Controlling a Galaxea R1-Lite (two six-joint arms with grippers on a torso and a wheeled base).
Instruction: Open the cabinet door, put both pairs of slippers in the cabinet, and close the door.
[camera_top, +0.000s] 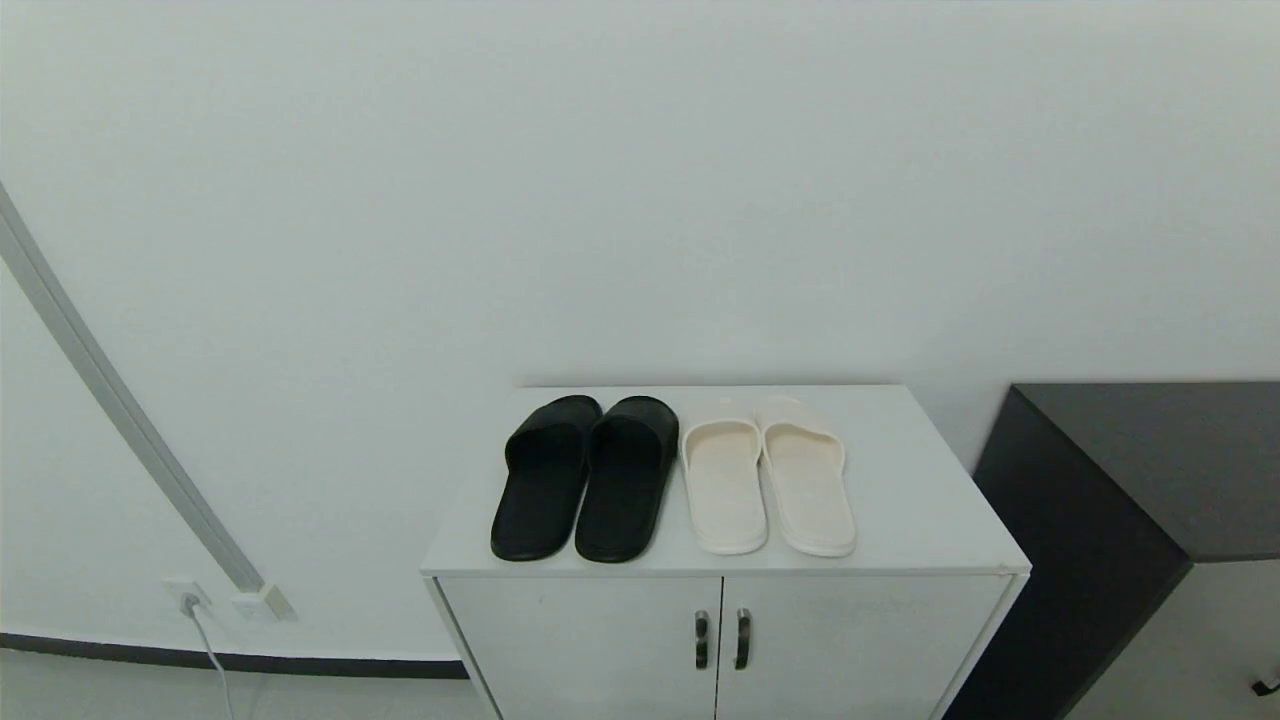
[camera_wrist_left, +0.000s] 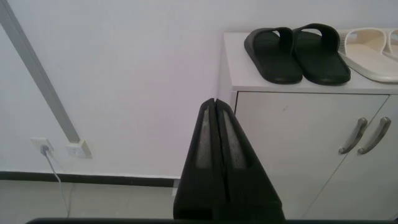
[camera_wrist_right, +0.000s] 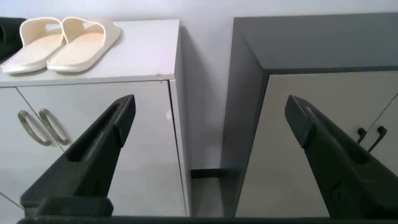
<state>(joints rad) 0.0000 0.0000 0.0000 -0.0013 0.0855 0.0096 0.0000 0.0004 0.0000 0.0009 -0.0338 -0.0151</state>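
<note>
White cabinet (camera_top: 930, 500) against the wall, both doors shut. Just to its right, a dark cabinet (camera_top: 1150, 450). On the white top, side by side with toes to the wall: black slippers (camera_top: 620, 480) on the left, cream slippers (camera_top: 725, 490) just beside them on the right. Left gripper (camera_wrist_left: 215, 112) pressed closed on nothing, before the cabinet's left side; right gripper (camera_wrist_right: 210, 106) spread wide, facing the gap between the two cabinets. Paired door handles (camera_top: 702, 640) untouched.
</note>
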